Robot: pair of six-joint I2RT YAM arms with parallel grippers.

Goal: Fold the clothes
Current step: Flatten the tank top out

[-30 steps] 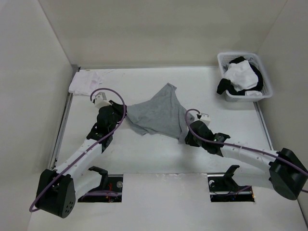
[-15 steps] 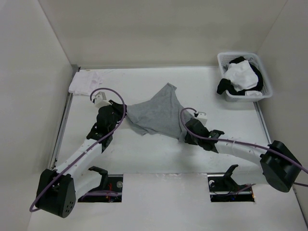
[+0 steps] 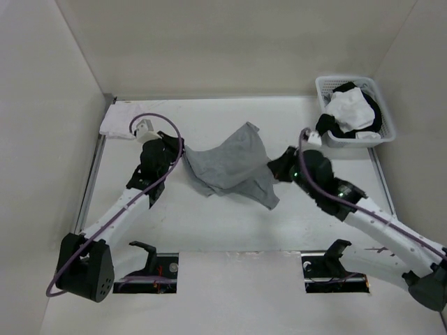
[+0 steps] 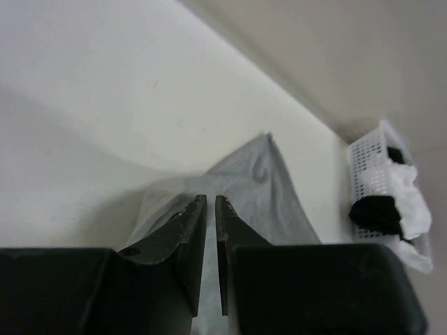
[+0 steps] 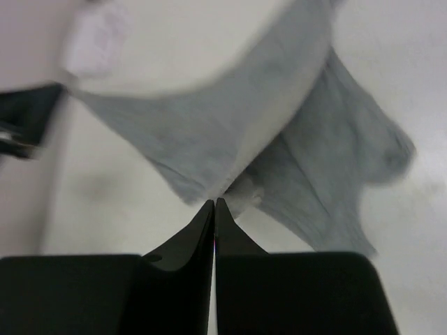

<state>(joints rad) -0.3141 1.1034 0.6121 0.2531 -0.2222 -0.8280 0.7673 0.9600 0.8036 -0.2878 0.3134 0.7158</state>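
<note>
Looking down from the top external view, the grey garment [image 3: 227, 164] is seen near the middle of the white table [image 3: 209, 230], bunched and drawn out between the two arms. Its 9 o'clock edge is met by the left gripper [image 3: 183, 159] and its 3 o'clock edge by the right gripper [image 3: 274, 167]. A white mesh basket [image 3: 353, 139] holding white and black garments [image 3: 349, 110] is set at the table's 2 o'clock corner. A small white folded cloth [image 3: 122, 120] is laid at the 10 o'clock corner. Both are well apart from the grey garment. From the left wrist view, the left gripper [image 4: 210, 199] is shown with its jaws drawn almost together, only a thin slit left, and grey fabric appears pinched there. The rest of the grey garment [image 4: 269, 188] is spread toward 12 o'clock, with the basket [image 4: 364, 178] at 3 o'clock. From the right wrist view, which is blurred, the right gripper [image 5: 214, 202] is shown clamped tight on an edge of the grey garment [image 5: 209, 132], which is raised off the table.
</note>
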